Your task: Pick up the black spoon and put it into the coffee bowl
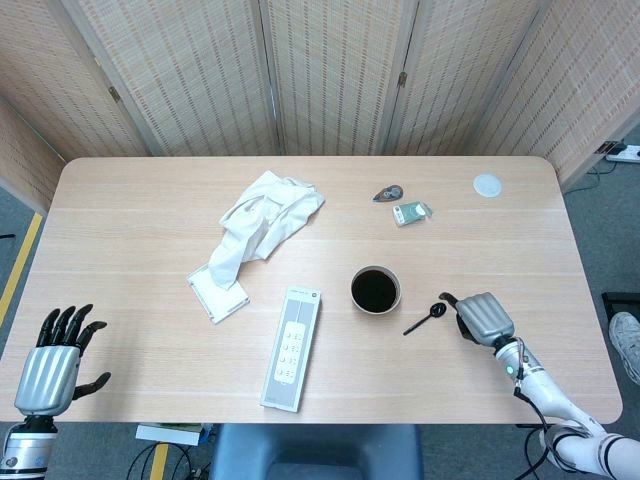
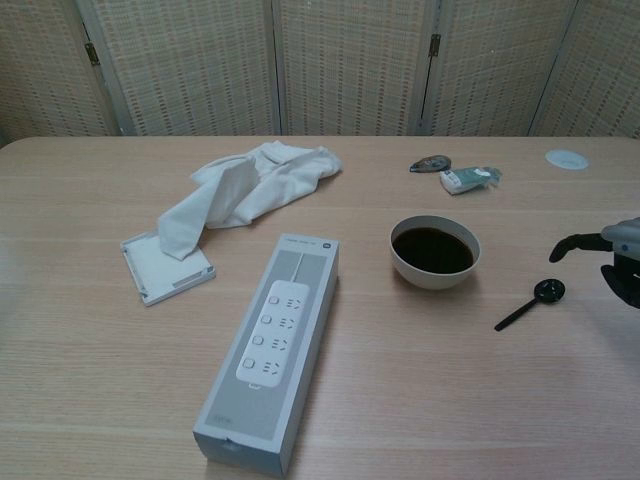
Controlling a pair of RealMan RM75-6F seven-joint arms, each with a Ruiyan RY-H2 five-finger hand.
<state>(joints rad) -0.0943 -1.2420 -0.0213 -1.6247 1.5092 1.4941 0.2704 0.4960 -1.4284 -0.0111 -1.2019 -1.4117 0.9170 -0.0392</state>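
The black spoon (image 1: 424, 318) (image 2: 530, 303) lies flat on the table, slanted, with its round end toward my right hand. The coffee bowl (image 1: 375, 290) (image 2: 434, 250), white and full of dark coffee, stands just left of the spoon. My right hand (image 1: 483, 317) (image 2: 622, 258) hovers low beside the spoon's round end and holds nothing. Its thumb points toward the spoon without touching it. At the table's lower left corner my left hand (image 1: 55, 365) is over the table top, fingers spread and empty. The chest view does not show that hand.
A long grey power-strip box (image 1: 292, 348) (image 2: 270, 350) lies left of the bowl. A white cloth (image 1: 262, 222) (image 2: 245, 190) drapes over a flat white tray (image 1: 218, 293) (image 2: 167, 266). Two small items (image 1: 400, 203) (image 2: 455, 172) and a white lid (image 1: 487, 184) (image 2: 566, 158) sit at the back right.
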